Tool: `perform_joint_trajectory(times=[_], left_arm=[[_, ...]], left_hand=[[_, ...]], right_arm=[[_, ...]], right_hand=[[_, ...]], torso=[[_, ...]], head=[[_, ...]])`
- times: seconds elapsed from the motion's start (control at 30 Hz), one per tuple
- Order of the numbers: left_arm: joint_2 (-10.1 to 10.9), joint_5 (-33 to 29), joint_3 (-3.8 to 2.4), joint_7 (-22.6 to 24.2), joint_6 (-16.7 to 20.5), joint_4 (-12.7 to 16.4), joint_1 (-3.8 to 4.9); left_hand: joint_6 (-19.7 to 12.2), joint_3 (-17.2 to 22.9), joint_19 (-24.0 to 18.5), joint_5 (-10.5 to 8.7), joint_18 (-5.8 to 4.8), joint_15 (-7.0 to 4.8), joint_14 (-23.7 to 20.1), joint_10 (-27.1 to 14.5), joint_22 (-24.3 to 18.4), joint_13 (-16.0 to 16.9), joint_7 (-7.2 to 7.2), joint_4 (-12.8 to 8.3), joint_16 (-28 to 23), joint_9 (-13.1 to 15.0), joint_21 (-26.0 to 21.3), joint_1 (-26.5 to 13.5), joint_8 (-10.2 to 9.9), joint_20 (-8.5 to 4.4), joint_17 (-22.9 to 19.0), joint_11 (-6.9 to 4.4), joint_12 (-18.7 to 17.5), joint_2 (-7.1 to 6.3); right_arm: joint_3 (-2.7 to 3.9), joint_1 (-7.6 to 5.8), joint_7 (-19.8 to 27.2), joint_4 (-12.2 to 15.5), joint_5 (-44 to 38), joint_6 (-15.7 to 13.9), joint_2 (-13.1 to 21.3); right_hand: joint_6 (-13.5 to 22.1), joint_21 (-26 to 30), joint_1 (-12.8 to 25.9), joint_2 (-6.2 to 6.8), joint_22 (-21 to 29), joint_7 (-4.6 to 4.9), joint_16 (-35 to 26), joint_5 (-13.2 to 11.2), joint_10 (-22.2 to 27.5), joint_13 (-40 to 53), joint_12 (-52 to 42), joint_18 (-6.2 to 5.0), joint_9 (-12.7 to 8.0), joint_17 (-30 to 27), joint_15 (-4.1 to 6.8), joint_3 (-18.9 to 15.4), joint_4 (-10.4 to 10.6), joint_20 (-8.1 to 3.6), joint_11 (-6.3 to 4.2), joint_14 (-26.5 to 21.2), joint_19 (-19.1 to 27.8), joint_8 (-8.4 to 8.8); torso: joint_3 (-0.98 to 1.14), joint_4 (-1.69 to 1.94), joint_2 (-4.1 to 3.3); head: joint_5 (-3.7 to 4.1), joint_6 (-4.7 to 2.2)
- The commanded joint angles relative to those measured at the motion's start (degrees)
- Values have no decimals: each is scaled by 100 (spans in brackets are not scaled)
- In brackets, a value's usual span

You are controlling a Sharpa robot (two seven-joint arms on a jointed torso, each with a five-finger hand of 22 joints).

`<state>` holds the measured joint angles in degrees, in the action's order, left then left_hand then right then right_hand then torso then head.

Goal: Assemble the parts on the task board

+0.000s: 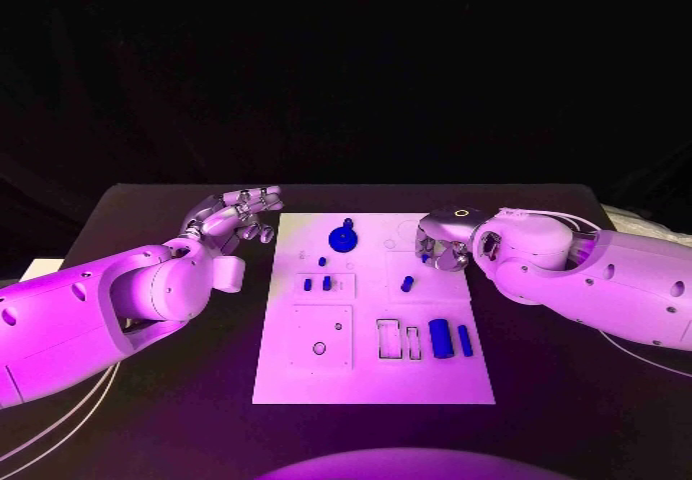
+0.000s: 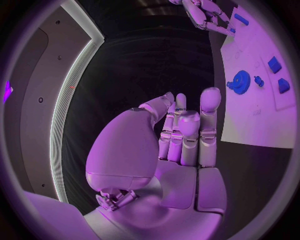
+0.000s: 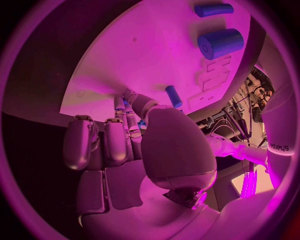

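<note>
The white task board (image 1: 289, 375) lies mid-table. On it sit a blue gear (image 1: 343, 238), two short pegs (image 1: 307, 284), a lone peg (image 1: 407, 284) and two blue cylinders (image 1: 440, 338) near the right edge. My right hand (image 1: 444, 245) hangs over the board's far right part, fingers curled down, with a small blue part (image 1: 426, 256) pinched at the fingertips; the right wrist view shows blue glimpses by the thumb (image 3: 142, 123). My left hand (image 1: 238, 215) hovers just off the board's far left corner, fingers stretched out and holding nothing (image 2: 181, 140).
Empty rectangular slots (image 1: 388, 338) sit beside the cylinders, and a square plate (image 1: 322, 335) with holes is on the board's near left. Black table (image 1: 577, 400) surrounds the board. The left wrist view shows the gear (image 2: 239, 81) and my right hand (image 2: 203, 14).
</note>
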<state>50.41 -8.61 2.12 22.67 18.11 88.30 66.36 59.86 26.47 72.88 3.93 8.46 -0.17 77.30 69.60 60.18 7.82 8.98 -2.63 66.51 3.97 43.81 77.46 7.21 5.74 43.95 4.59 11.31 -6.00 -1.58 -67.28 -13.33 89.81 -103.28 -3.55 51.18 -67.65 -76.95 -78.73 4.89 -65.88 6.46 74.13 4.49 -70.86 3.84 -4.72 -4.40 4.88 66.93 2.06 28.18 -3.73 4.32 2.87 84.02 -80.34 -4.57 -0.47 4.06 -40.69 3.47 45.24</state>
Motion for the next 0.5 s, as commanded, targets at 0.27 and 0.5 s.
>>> perform_joint_trajectory(times=[0.27, 0.5], left_arm=[[8, 94, -4, 24, -40, 15, -1], [13, 117, -4, 14, -34, 3, -1]], left_hand=[[26, -2, -13, 44, 59, -7, -63, -69, -17, 37, 28, -122, -22, -4, -37, 206, -10, -11, -30, -9, 88, 22], [29, -2, -10, 44, 60, -8, -66, -75, -19, 43, 28, -138, -25, -5, -40, 229, -10, -13, -38, -10, 98, 33]], right_arm=[[-19, 41, 17, 58, -59, -483, -1], [-13, 37, -18, 183, -15, -825, 90]], right_hand=[[-124, -41, -6, -98, -55, -1, 91, -61, -157, 22, -40, -23, 44, 66, -44, 116, 6, 23, -2, 270, -50, -42], [-122, -48, -4, -99, -67, 2, 93, -63, -162, 22, -38, -21, 45, 68, -44, 123, 4, 22, -1, 270, -56, -39]], torso=[[2, -8, 6], [0, -2, 8]], head=[[3, 19], [24, 18]])
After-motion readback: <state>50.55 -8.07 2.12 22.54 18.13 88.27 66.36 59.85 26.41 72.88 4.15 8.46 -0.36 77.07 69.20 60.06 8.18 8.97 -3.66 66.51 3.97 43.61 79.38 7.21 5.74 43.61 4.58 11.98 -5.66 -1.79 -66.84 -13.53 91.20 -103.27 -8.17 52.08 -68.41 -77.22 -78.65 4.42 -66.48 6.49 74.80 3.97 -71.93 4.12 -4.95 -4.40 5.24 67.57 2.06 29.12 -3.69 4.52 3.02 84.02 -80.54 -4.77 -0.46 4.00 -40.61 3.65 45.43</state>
